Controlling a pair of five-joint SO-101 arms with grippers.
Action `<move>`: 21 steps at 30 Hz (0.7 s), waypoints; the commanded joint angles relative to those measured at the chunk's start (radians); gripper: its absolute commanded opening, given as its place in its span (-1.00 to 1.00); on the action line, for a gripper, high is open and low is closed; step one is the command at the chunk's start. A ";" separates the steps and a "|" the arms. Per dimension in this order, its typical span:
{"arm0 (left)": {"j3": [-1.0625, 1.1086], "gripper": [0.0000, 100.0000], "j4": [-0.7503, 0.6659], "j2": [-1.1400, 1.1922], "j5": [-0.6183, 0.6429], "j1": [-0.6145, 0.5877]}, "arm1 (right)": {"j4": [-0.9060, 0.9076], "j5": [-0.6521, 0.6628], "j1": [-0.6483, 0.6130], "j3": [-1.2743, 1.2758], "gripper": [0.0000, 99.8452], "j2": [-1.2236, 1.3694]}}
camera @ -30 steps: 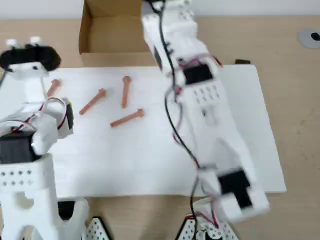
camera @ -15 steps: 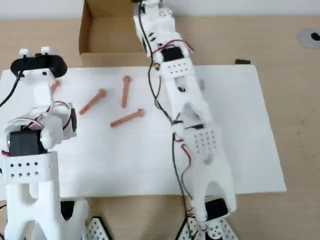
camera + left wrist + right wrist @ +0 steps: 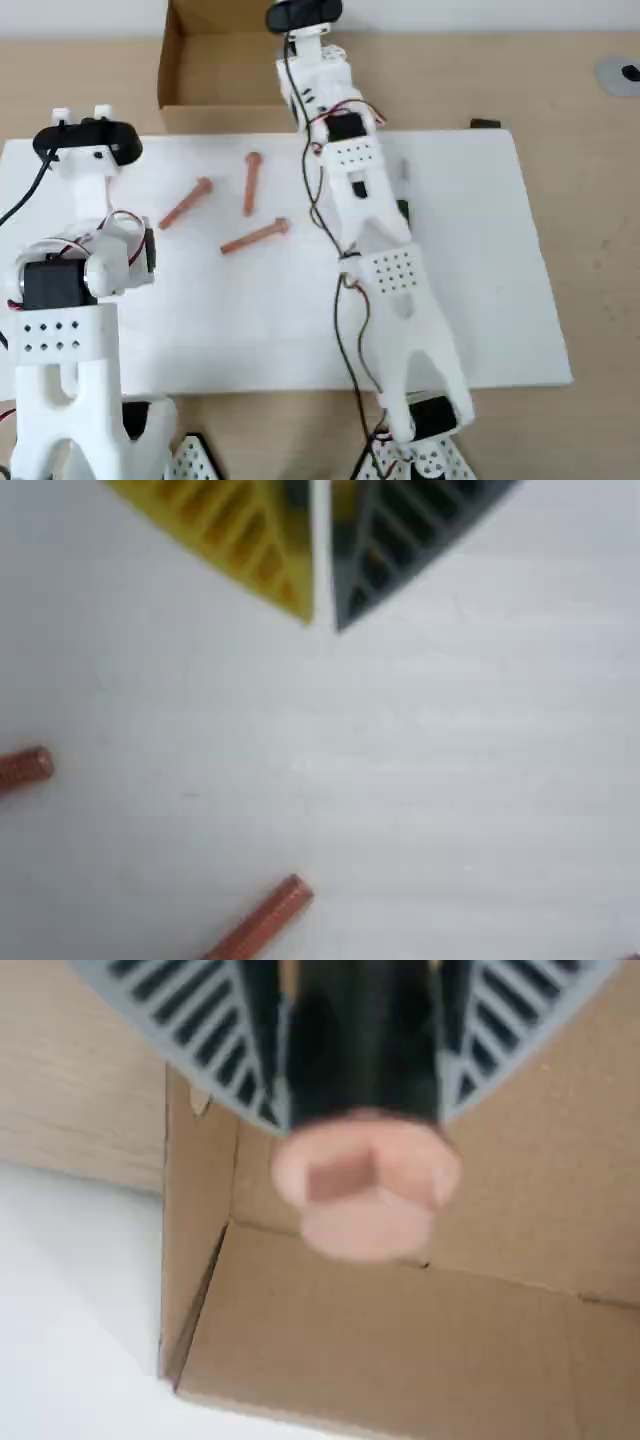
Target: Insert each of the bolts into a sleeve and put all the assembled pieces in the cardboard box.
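Right hand (image 3: 365,1100) now farther over cardboard box (image 3: 196,1260), sleeved bolt (image 3: 365,1188) blurred

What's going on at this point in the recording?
The right gripper holds a black sleeve with a pale pink bolt pushed into it, over the open brown cardboard box; the piece is not yet released. The left gripper hangs shut and empty above the white sheet. Three loose copper-coloured bolts lie on that sheet, not yet in sleeves.
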 commanded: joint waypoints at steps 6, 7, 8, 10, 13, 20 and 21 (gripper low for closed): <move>-0.006 -0.93 0.014 -0.012 -0.037 -0.002 | 0.112 0.014 0.015 -0.110 -0.97 -0.021; -0.014 -0.90 0.026 -0.012 -0.044 -0.002 | 0.130 0.014 0.013 -0.110 -0.97 -0.021; -0.014 -0.88 0.031 -0.012 -0.048 -0.002 | 0.146 0.015 0.013 -0.110 -0.95 -0.021; -0.014 -0.85 0.040 -0.016 -0.048 -0.002 | 0.164 0.015 0.013 -0.110 -0.85 -0.021; -0.006 -0.85 0.048 -0.056 -0.048 -0.002 | 0.164 0.015 0.013 -0.110 -0.66 -0.022; 0.040 -0.85 0.049 -0.176 -0.098 -0.003 | 0.181 0.014 0.010 -0.113 -0.55 -0.024; 0.054 -0.85 0.049 -0.186 -0.103 -0.003 | 0.196 0.012 0.010 -0.127 -0.55 -0.024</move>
